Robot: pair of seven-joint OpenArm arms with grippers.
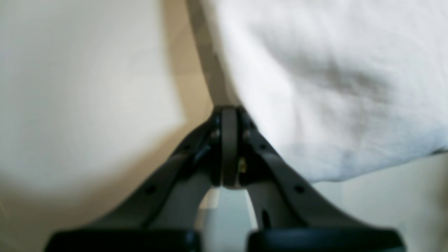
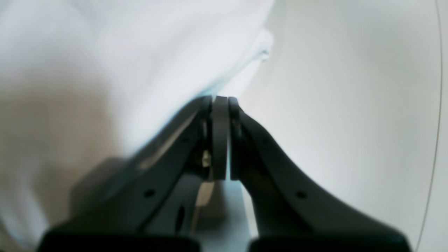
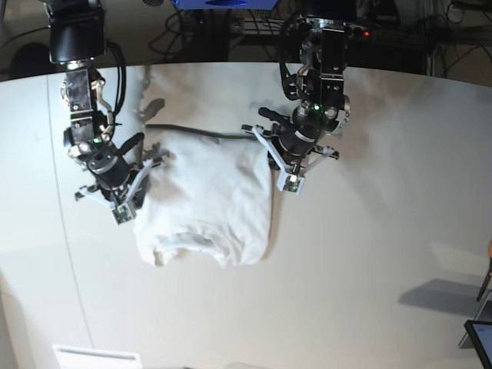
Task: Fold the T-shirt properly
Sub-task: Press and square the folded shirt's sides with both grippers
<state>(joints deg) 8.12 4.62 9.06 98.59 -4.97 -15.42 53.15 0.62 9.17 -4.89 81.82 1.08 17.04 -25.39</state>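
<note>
The white T-shirt (image 3: pixel 207 192) is held up over the off-white table (image 3: pixel 369 261) between my two arms, its round collar toward the near side. My left gripper (image 3: pixel 292 183) holds the shirt's right edge. In the left wrist view its jaws (image 1: pixel 229 108) are pressed together, with the cloth (image 1: pixel 332 87) to the right of them. My right gripper (image 3: pixel 121 214) sits at the shirt's left edge. Its jaws (image 2: pixel 219 97) are shut too, and the cloth (image 2: pixel 122 52) spreads to the left and beyond the tips. There is fabric between each pair of jaws.
Cables and dark equipment (image 3: pixel 231 31) run along the table's curved far edge. A white flat object (image 3: pixel 96 356) lies at the near left, and a dark device corner (image 3: pixel 480 338) shows at the near right.
</note>
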